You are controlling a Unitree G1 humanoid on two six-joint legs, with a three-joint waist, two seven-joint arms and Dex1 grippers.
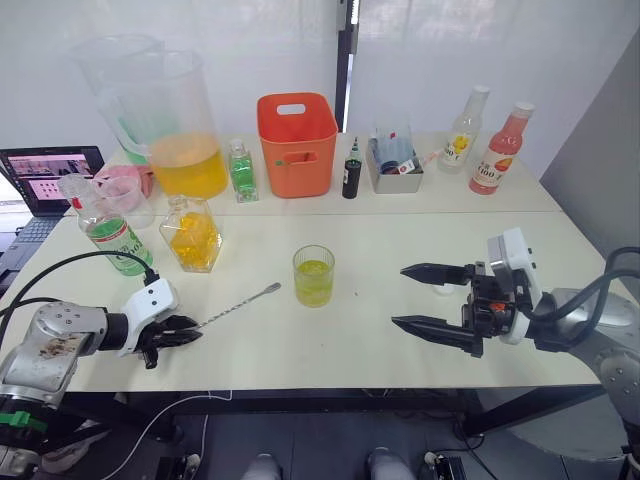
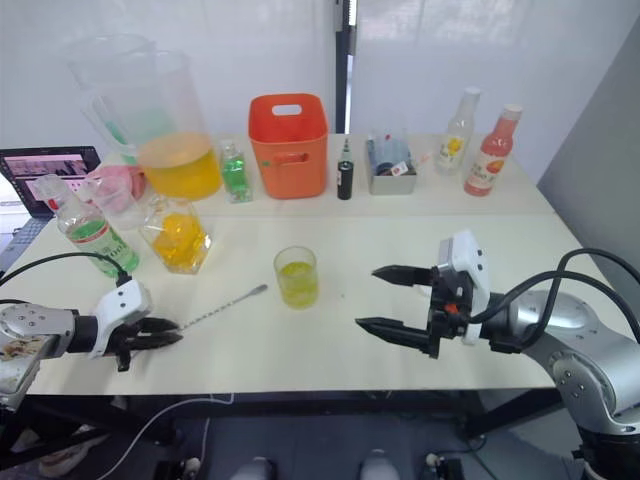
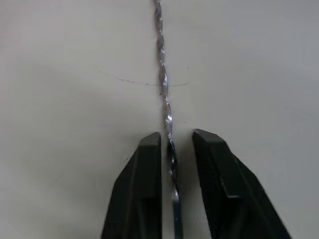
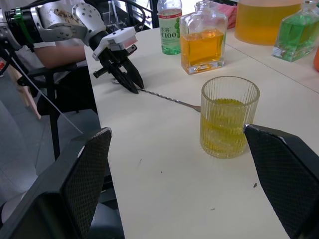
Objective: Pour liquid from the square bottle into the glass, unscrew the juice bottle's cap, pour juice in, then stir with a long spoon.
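Long spoon (image 1: 240,303) flat on my desk (image 1: 380,250), bowl end near the glass (image 1: 313,276).
My left end effector (image 3: 172,149) straddles its twisted stem, fingers narrowly parted; my right end effector (image 1: 420,297) hangs wide open, holding nothing.

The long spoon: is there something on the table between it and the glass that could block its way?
Nothing visible does. The long spoon lies flat on the table, its bowl pointing at the glass, with bare tabletop between them. The left tool sits at the stem's far end, one finger on each side of it. The square bottle stands further back.
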